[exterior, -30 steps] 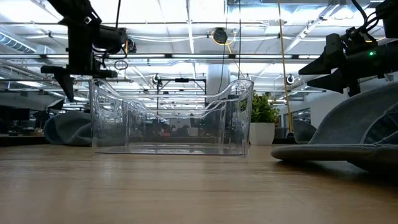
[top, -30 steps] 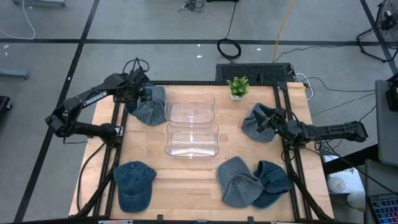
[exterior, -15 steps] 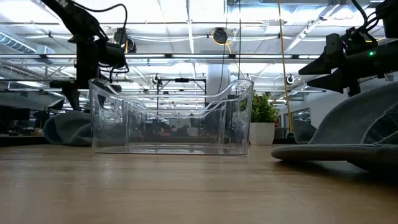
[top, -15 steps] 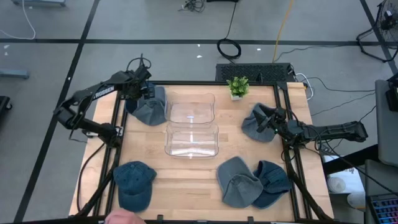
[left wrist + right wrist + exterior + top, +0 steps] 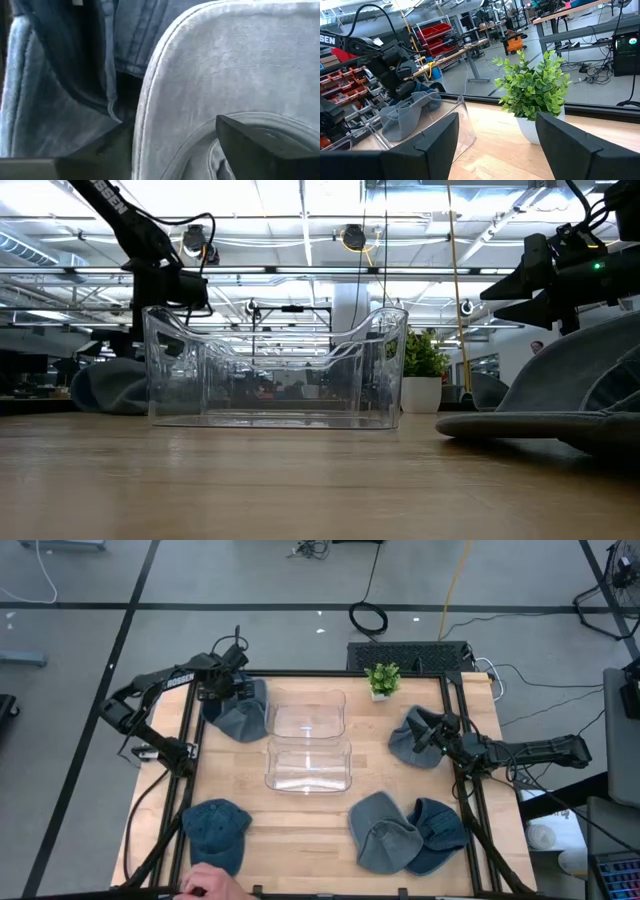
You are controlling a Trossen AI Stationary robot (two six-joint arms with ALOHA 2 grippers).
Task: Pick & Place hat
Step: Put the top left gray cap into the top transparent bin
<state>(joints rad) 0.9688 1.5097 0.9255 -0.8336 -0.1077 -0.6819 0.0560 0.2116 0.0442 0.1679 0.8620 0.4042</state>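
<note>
We see six denim caps on the wooden table (image 5: 310, 830). The one in play is a grey-blue cap (image 5: 238, 710) at the far left corner, just beside the rear clear bin (image 5: 306, 712); up close its faded brim shows stitched rows and a curved seam, with darker blue denim folded beside it. The left gripper (image 5: 228, 690) sits on this cap, its fingers (image 5: 260, 147) spread apart with the fabric pressed against them; we cannot tell whether it actually has hold of the cloth. The right gripper (image 5: 428, 732) rests over another grey cap (image 5: 412, 737) at the right edge, its fingers (image 5: 580, 145) parted with nothing between them, facing the potted plant (image 5: 535, 92).

A second clear bin (image 5: 308, 765) stands in front of the first. A dark blue cap (image 5: 216, 832) lies near left, and a grey cap (image 5: 382, 832) overlaps a blue one (image 5: 436, 832) near right.

Compared with a second ago, the left arm's elbow has swung in toward the table while its gripper has come down onto the cap, and a person's hand (image 5: 205, 883) has come in at the near edge. The right arm has not moved.
</note>
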